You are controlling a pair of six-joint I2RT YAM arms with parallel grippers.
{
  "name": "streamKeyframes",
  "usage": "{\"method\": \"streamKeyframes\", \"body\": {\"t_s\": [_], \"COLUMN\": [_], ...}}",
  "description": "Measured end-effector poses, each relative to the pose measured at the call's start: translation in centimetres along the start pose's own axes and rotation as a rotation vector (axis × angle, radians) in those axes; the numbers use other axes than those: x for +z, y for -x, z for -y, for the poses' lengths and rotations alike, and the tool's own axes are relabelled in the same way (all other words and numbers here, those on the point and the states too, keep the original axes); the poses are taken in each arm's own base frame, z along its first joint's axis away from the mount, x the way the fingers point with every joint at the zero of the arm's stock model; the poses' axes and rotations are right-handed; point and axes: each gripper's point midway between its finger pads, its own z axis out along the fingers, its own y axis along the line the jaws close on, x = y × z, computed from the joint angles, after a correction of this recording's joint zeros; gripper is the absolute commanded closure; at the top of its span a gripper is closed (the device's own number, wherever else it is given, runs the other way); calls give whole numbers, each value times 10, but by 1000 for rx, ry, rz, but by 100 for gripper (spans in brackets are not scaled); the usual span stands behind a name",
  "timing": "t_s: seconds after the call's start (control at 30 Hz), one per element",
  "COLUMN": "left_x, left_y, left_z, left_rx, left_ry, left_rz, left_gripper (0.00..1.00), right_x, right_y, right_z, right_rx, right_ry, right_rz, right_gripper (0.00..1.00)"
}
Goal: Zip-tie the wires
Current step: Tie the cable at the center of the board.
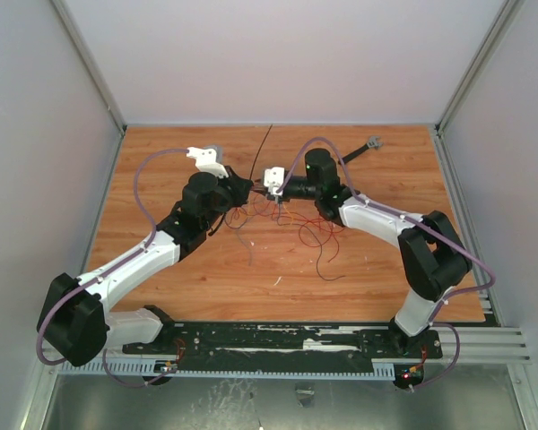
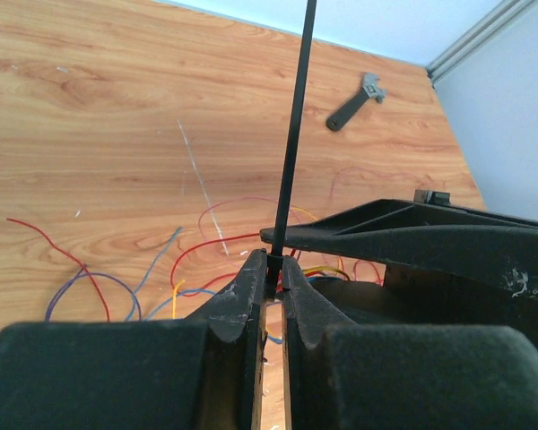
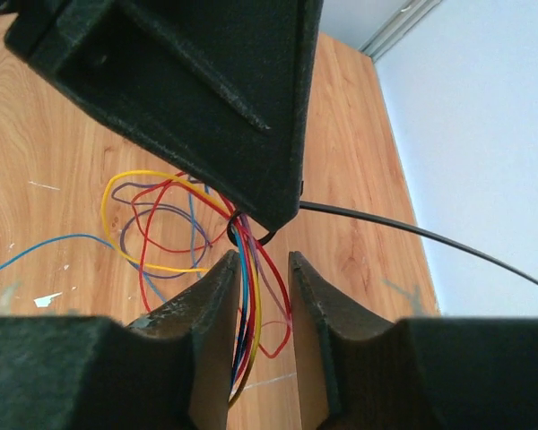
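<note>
worktop (image 1: 377, 269): flat wood-grain laminate, orange-brown, matte, a few pale scuffs and flecks.
left arm (image 1: 134, 264): white and black shells, purple cable looped alongside; reaches in toward mid-worktop.
right arm (image 1: 386, 215): same build, comes in from the other side; both wrists meet near the middle.
wires (image 3: 152, 224): very thin, limp strands, mostly red with yellow, blue and purple-grey. Loose loops lie on the worktop between and just in front of the two wrists, gathered into one bundle at the pincers.
left pincer (image 2: 273, 269): matte black, grainy wedge-shaped fingers, closed down to a sliver and clamping the zip tie at its lower end.
right pincer (image 3: 264, 264): same black fingers with scuffed tips, narrow gap between them. The wire bundle runs through the gap along one finger and is not pinched.
zip tie (image 2: 296, 116): thin, stiff black plastic strip, straight, sticking up and away from the left pincer; a small black loop sits round the bundle at that tip.
tool (image 2: 354, 103): short, flat, black handle, grey head, lying far right.
</note>
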Motion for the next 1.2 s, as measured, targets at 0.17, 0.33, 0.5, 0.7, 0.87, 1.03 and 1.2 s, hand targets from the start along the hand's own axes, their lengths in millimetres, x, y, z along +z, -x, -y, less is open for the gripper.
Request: {"method": "streamKeyframes", "body": {"t_s": [0.17,0.33,0.5,0.7,0.87,1.03,1.2], "left_x": [1,4,8,11,11,11,11], "left_y": [-2,-7,-10,-13,-12,-12,-10], "left_z": [-1,-2,-3,-5,-6,-4,-3], "left_rx": [1,3,5,6,6,3,0], "left_ry": [2,6,11,17,19,13,7], "left_rz": [-4,-18,-28,-37,-36,-36,-32], "left_gripper": [100,100,100,90,83,75,68], "right_x": [3,4,6,9,10,11,12], "right_y": [3,0,-4,-11,-12,-9,-5], "right_z": [5,4,3,-1,-3,-1,1], "right_rx": [-4,9,20,33,45,62,80], "right_ry": [3,15,19,25,27,18,-1], "right_rz": [-6,-23,-41,-58,-59,-48,-31], "right_gripper": [86,91,91,93,94,95,95]}}
